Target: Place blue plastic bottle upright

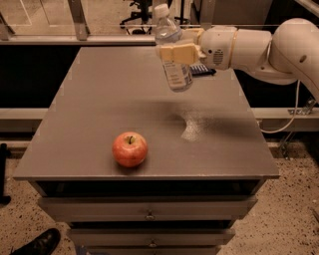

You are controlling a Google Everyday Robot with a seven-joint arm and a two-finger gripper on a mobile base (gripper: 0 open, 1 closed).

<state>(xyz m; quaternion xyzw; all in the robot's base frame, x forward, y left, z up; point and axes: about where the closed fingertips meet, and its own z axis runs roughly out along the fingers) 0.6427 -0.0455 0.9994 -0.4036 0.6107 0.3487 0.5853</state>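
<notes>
Gripper (174, 53) first: it hangs in the air above the far half of the worktop, right of the middle, and its pale fingers (180, 52) are clenched across the body of the blue plastic bottle (178, 75), between the shoulder and the printed label. The bottle is clear of the surface, with its white cap (160, 10) on top and its base pointing down; it is close to vertical but leans a little, the cap tipping toward the far left corner. The white arm (249, 47) reaches in from beyond the right edge. Just behind the gripper, near the far right corner, a small dark-blue ridged object (204, 70) lies flat on the table (99, 99). Below the bottle a soft shadow with a bright patch (192, 127) falls on the grey top. An apple (129, 148) sits well apart, near the front edge and left of the middle. As I judge it, the lift and most of the turning are done. What is left is to square the bottle fully, lower its base onto the worktop, let go, and draw back without knocking it over.
</notes>
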